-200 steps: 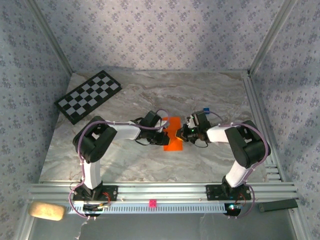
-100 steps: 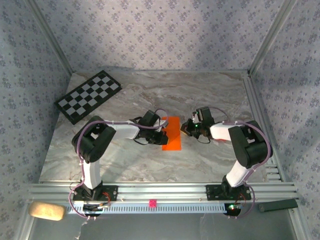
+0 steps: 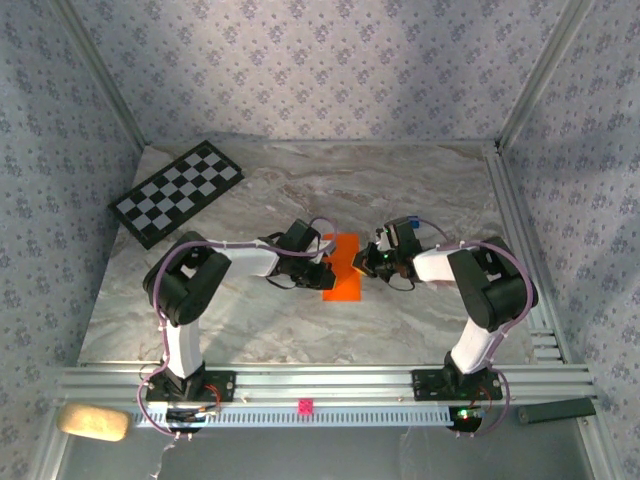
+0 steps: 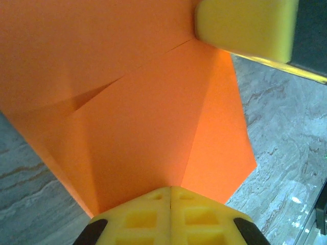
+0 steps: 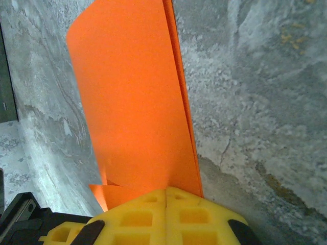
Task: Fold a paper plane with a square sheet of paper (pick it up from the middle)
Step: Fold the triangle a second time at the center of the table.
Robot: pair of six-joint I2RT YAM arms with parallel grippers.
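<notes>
**Near edge.** Both arms reached inward from their bases to meet at mid-tabletop [image 3: 300,190].

**Left claw** [image 4: 170,196]. The jaws were pressed together with no gap between the yellow pads. They sat at the edge of the orange sheet of paper [image 4: 143,117]. It could not be told whether a layer lay nipped between the pads or the tips merely bore down on it.

**Right claw** [image 5: 166,196]. The jaws were likewise pressed together, with the tips at the opposite long edge of the sheet. One of its fingertips [image 4: 245,25] showed across the paper in the left wrist view. Whether it held the paper could not be told here either.

**Paper.** It lay on the marble between the two claws and was no longer square. From above it read as a narrow upright strip. The left wrist view showed slanting creases running to a blunt point, with a ridge running down towards the pads. The right wrist view showed stacked layers along one long edge and a slight curl at the far end.

**Progress, as judged.**
- The sheet had been taken up, and the early folds appeared made.
- The work in hand looked like pressing a lengthwise crease.
- The wing folds and a clean, slim dart shape were not yet evident. The task was perhaps past halfway but not complete.

**Far side.** The checkerboard [image 3: 175,192] lay well apart at the far left corner and was not involved.
</notes>
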